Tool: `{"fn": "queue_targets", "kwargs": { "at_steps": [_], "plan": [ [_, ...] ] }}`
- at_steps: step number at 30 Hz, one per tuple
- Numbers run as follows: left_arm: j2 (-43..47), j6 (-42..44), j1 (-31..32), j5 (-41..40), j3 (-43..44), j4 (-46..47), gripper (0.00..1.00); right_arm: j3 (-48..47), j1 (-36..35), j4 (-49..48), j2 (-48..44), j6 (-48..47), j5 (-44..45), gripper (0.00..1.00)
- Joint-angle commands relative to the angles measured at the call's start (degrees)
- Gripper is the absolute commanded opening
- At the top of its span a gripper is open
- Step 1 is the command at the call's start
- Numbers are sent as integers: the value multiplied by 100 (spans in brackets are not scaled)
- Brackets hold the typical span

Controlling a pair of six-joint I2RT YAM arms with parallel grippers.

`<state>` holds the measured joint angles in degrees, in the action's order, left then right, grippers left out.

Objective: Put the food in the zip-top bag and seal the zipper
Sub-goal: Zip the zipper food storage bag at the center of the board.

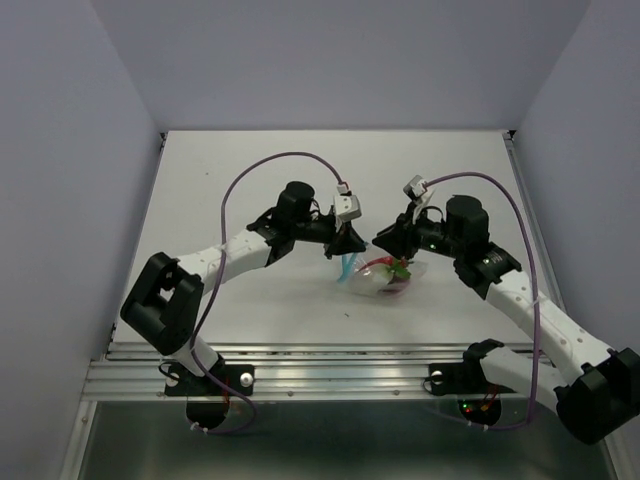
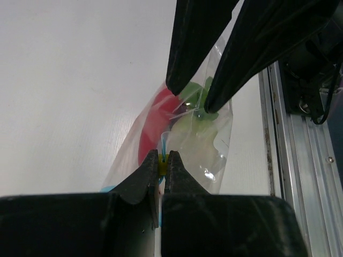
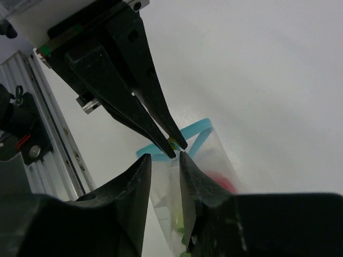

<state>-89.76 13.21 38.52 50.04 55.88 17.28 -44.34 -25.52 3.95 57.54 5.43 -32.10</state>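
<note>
The zip-top bag [image 1: 375, 285] hangs from my left gripper over the white table, with the food [image 1: 392, 275] inside it. Through the clear plastic I make out a red piece [image 2: 158, 115] and green leaves [image 2: 195, 120]. My left gripper [image 2: 161, 155] is shut on the blue zipper [image 3: 195, 130], pinching a small yellow tab on it. My right gripper [image 3: 164, 158] stands open right beside that spot, its fingers still short of the bag. From the left wrist, the right gripper's fingers [image 2: 177, 80] show apart above the bag [image 2: 220, 155].
An aluminium rail [image 1: 320, 365] runs along the table's near edge, close to the bag in the left wrist view [image 2: 289, 150]. Pale walls enclose the table on three sides. Purple cables [image 1: 270, 165] loop above both arms.
</note>
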Motion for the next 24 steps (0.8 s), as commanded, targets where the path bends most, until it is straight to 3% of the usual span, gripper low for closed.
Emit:
{"fn": "queue_targets", "kwargs": {
  "at_steps": [1, 15, 24],
  "plan": [
    [415, 32, 6, 172, 266, 127, 0, -400, 12, 228, 117, -402, -841, 38],
    [678, 181, 15, 480, 231, 153, 0, -523, 12, 168, 319, -657, -350, 41],
    [811, 182, 15, 550, 151, 215, 0, -541, 12, 89, 609, -772, -1078, 38]
  ]
}}
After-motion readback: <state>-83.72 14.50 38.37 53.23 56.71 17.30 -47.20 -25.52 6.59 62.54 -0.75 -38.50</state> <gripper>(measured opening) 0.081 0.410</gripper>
